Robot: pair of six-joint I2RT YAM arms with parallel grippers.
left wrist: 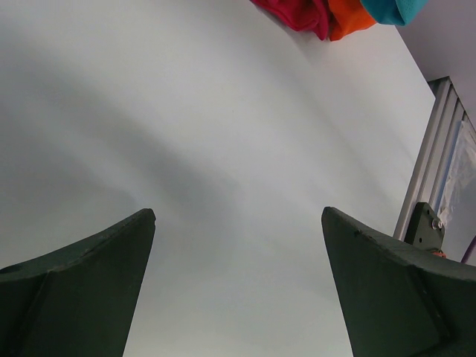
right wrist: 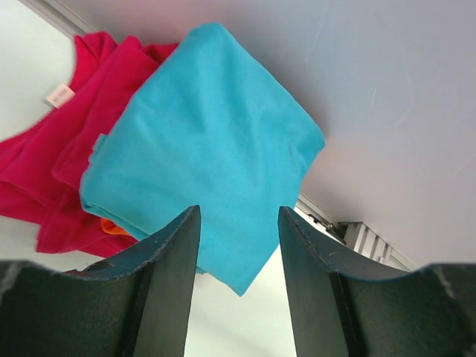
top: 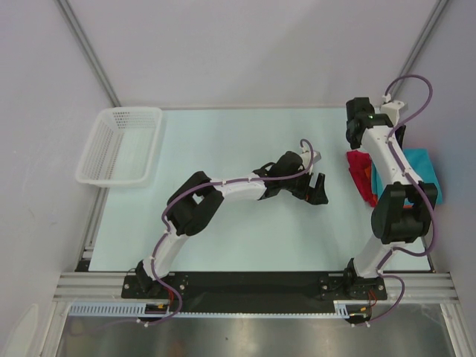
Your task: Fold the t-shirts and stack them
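Three t-shirts lie piled at the right edge of the surface [top: 223,141]: the teal t-shirt [right wrist: 208,149] on top, the orange t-shirt [right wrist: 111,225] and magenta t-shirt [right wrist: 74,149] beneath. My right jaws, spread and empty, point at the teal from well above. My left jaws, spread wide, hang mid-surface, well apart.
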